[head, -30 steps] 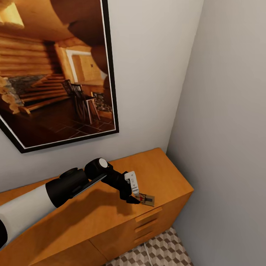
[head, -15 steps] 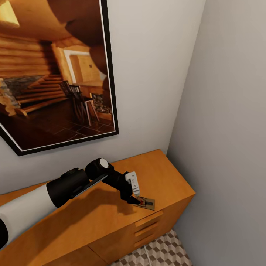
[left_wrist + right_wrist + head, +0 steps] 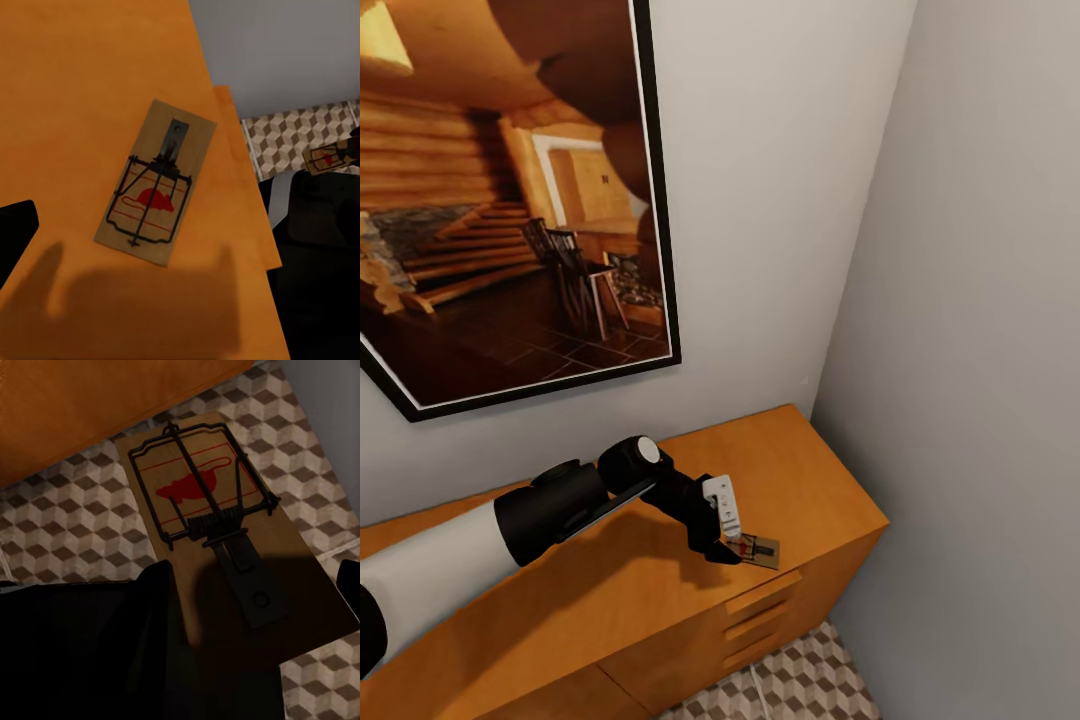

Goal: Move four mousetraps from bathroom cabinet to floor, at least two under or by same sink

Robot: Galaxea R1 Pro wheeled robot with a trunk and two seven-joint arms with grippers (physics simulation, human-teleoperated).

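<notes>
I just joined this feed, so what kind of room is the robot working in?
Probably a corner of a home bathroom or small side room: a wooden cabinet against plain grey walls, a large framed picture above it, and cube-patterned floor tiles below. No fixtures in view confirm it.

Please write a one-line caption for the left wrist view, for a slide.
Left wrist camera looking down on a mousetrap lying flat on the orange-brown cabinet top near its edge.

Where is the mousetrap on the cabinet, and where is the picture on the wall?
mousetrap (image 3: 155, 182), left wrist view, on the red mouse print.
cabinet (image 3: 800, 470), head view, on its bare flat top.
picture (image 3: 510, 200), head view, on the log stairs inside the frame.
</notes>
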